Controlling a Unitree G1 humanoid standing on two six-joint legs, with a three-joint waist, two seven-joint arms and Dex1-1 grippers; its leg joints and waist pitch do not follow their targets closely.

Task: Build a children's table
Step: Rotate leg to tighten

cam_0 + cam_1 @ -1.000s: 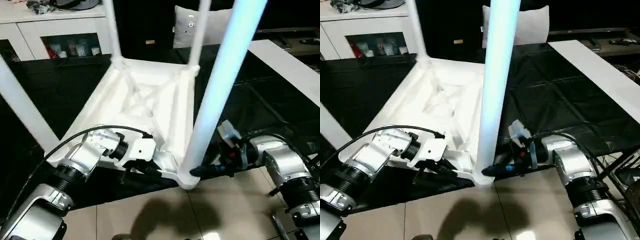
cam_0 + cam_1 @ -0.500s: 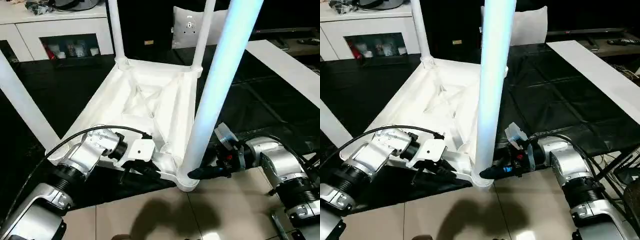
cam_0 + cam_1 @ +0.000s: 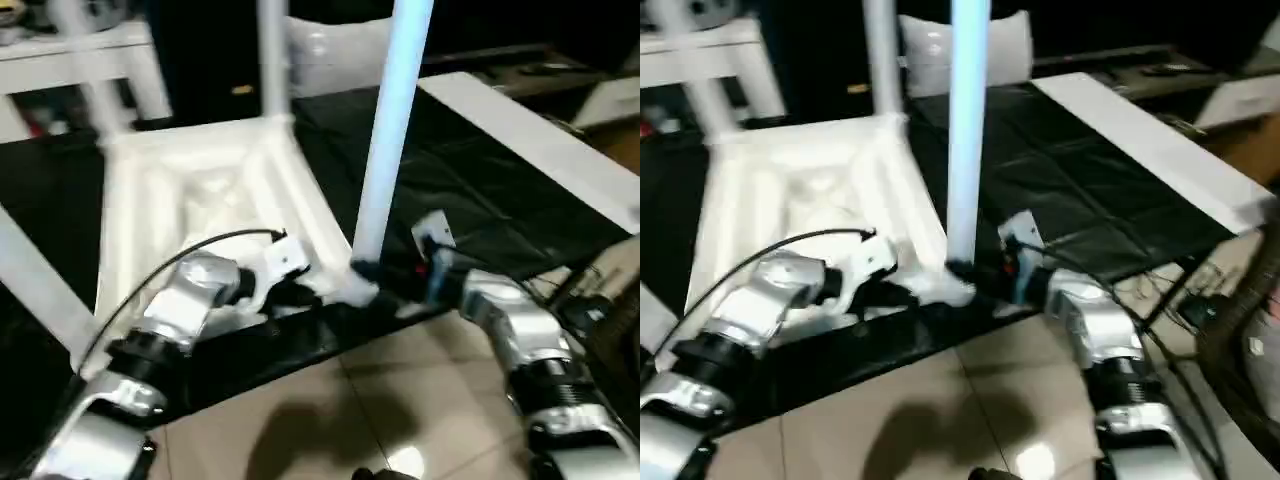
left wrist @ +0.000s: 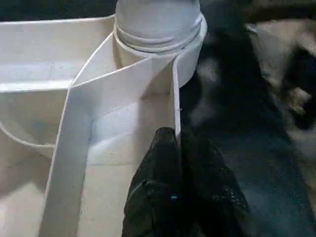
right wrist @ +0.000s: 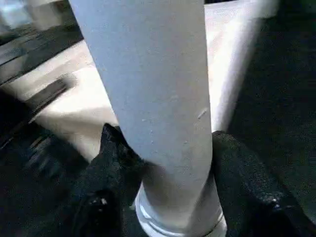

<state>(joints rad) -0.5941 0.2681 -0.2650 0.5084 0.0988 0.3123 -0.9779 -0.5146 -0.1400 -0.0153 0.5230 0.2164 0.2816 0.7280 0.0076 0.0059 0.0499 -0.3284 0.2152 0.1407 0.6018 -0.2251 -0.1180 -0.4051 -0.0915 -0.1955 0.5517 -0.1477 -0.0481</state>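
Right fingers: two black fingers (image 5: 111,163) stand on either side of the near table leg (image 5: 153,98), pressed against it just above its base.
Right gripper: right gripper (image 5: 163,163) clasps that leg low down, where it enters the corner socket (image 5: 177,222).
Left fingers: black fingers (image 4: 163,187) pressed together on the thin rim wall (image 4: 175,103) of the tabletop, one to each side of it.
Left gripper: left gripper (image 4: 178,143) pinches the rim just short of the same corner socket.
Children's table: children's table (image 3: 200,190) lies upside down, ribbed underside up, legs pointing upward; its near corner sits between the two grippers.
Under the table: black sheet (image 3: 480,190) beyond the fingers, beige floor tiles (image 3: 330,420) nearer the robot.
Farther out: white board (image 3: 530,140) beyond the right gripper, white cabinet (image 3: 60,70) behind the table.
Writing: none readable.
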